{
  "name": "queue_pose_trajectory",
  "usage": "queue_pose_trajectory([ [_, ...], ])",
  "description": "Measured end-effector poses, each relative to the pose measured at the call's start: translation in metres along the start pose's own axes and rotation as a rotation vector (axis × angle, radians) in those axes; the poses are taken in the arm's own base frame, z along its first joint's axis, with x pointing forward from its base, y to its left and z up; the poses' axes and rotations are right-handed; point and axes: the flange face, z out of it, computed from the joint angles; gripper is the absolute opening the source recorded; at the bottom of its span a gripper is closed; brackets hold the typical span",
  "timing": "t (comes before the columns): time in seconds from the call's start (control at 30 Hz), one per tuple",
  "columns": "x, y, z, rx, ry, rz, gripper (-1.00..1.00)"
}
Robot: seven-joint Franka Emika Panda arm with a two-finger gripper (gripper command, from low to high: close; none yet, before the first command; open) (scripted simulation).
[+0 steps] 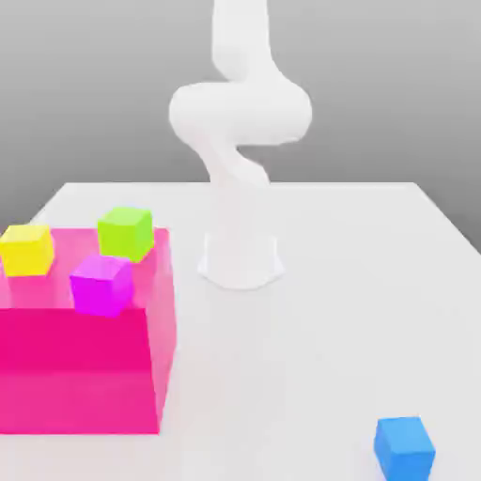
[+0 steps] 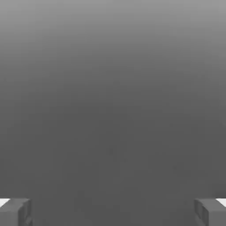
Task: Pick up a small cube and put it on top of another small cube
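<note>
The small bright blue cube [image 1: 405,448] sits on the white table near the front edge, at the exterior view's right. On top of a large pink block [image 1: 80,362] at the exterior view's left rest a magenta cube [image 1: 101,285], a green cube [image 1: 126,232] and a yellow cube [image 1: 27,249]. In the hand view my gripper [image 2: 113,212] is open, its two grey fingertips [image 2: 15,212] far apart with nothing between them, facing plain grey background.
The arm's white base [image 1: 240,258] stands at the middle of the white table [image 1: 329,310], its links rising out of the top of the exterior view. Bare tabletop lies between the pink block and the blue cube.
</note>
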Motion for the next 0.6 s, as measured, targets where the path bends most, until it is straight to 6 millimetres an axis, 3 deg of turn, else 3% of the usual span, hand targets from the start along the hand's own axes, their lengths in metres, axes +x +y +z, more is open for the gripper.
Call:
queue_pose_trajectory([
  [0.3,-0.062,-0.024,0.165,-0.205,-0.129,-0.034,0.00],
  [0.6,-0.164,-0.009,0.304,-0.355,-0.294,-0.073,0.00],
])
